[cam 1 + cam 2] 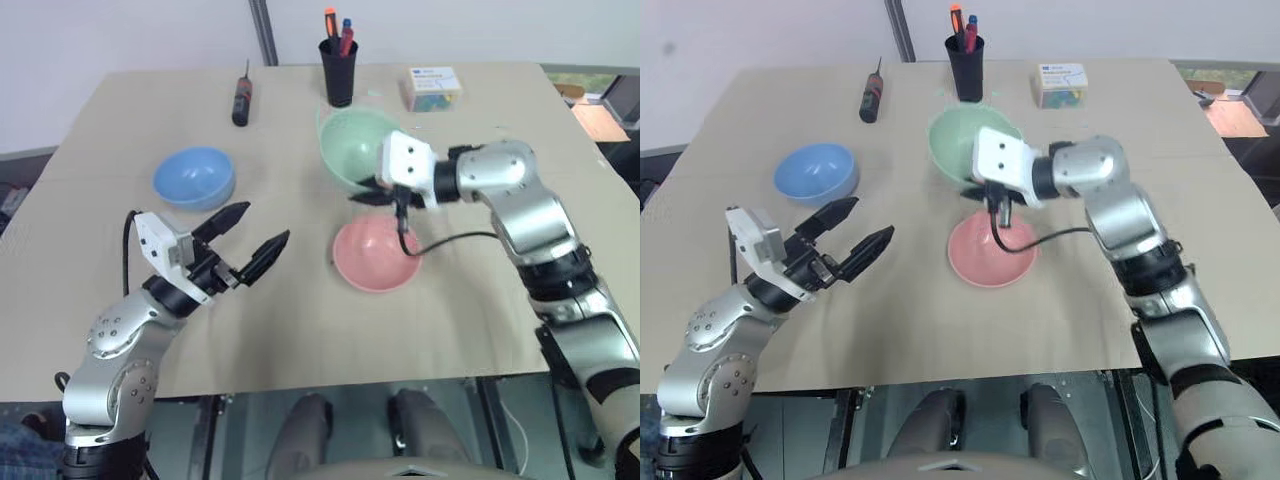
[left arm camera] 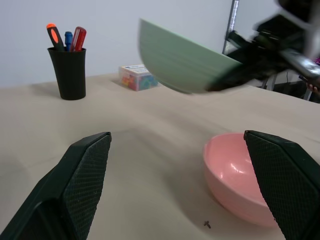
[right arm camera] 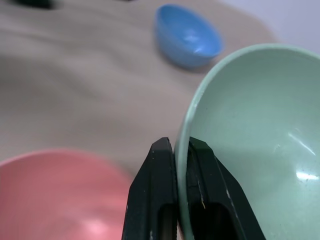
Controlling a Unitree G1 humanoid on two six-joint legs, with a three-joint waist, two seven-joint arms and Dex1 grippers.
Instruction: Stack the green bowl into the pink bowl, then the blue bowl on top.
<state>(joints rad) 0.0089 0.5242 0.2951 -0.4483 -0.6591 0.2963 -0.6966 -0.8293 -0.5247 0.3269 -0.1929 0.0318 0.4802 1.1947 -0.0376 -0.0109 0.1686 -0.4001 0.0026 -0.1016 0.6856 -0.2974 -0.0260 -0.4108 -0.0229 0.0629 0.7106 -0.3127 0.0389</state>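
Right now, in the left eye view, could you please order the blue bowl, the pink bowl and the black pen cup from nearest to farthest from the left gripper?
1. The blue bowl, just beyond the left gripper, on the robot's left.
2. The pink bowl, to its right, mid-table.
3. The black pen cup, at the table's far edge.

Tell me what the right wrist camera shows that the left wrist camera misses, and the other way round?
The right wrist view alone shows the blue bowl on the table beyond, and the right claw shut on the rim of the green bowl, close up. The left wrist view alone shows the black pen cup, a small box behind it, and the left claw open with nothing between its fingers. Both share the green bowl, lifted and tilted in the air, and the pink bowl sitting on the table below it.
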